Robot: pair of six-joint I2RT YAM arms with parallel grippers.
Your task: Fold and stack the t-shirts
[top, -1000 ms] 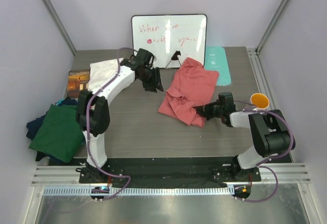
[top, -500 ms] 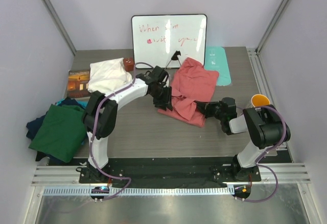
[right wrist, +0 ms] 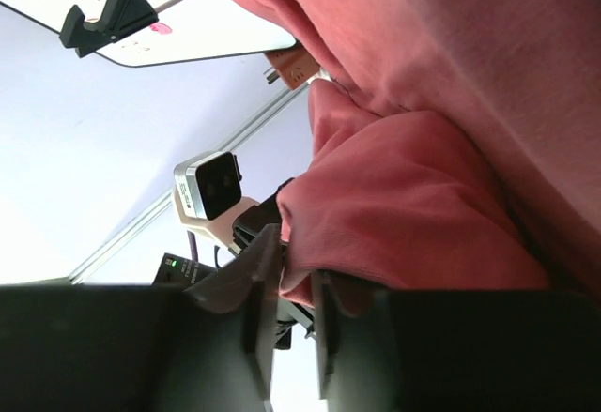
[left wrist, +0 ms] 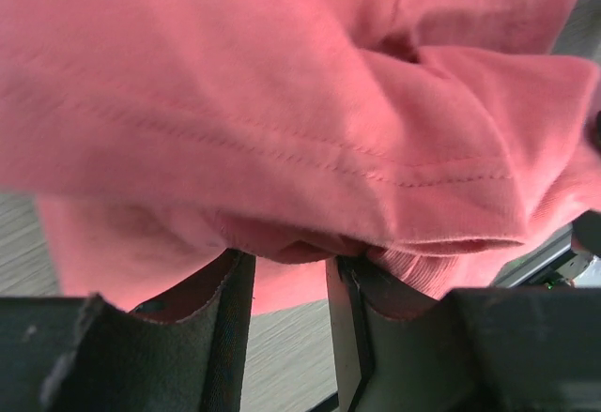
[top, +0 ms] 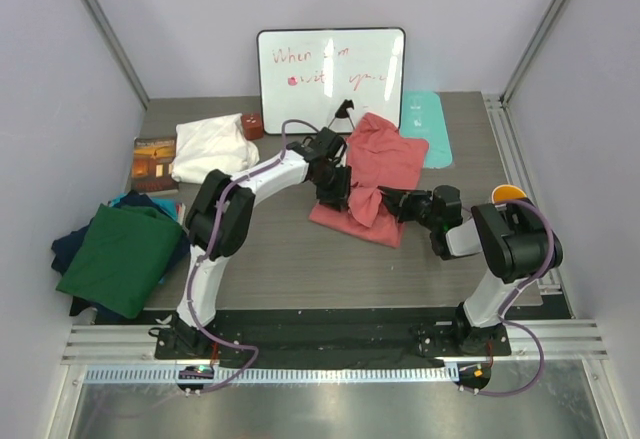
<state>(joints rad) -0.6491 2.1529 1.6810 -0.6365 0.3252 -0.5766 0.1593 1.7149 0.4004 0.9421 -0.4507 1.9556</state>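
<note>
The pink shirt (top: 375,174) lies crumpled in the middle of the table (top: 280,249). The left tool (top: 338,193) is part open at a fold at its left side, and the right tool (top: 390,201) pinches its near edge. A green shirt (top: 118,259) lies on navy shirts (top: 65,249) at the left edge. An orange cup (top: 508,196) stands at the right; I can partly see inside it. A whiteboard (top: 330,74) stands behind.

A crumpled salmon-pink t-shirt (top: 378,171) lies on the grey table (top: 270,249), right of centre, in front of the whiteboard (top: 330,71) and just beside the pale-teal mat (top: 425,124). The left gripper (top: 335,191) meets the shirt's left side and the right gripper (top: 392,202) its near right edge. From above, the right one seems to pinch cloth, though the jaws are hidden. At the table's left edge a dark green t-shirt (top: 115,259) lies on navy t-shirts (top: 63,249).
</note>
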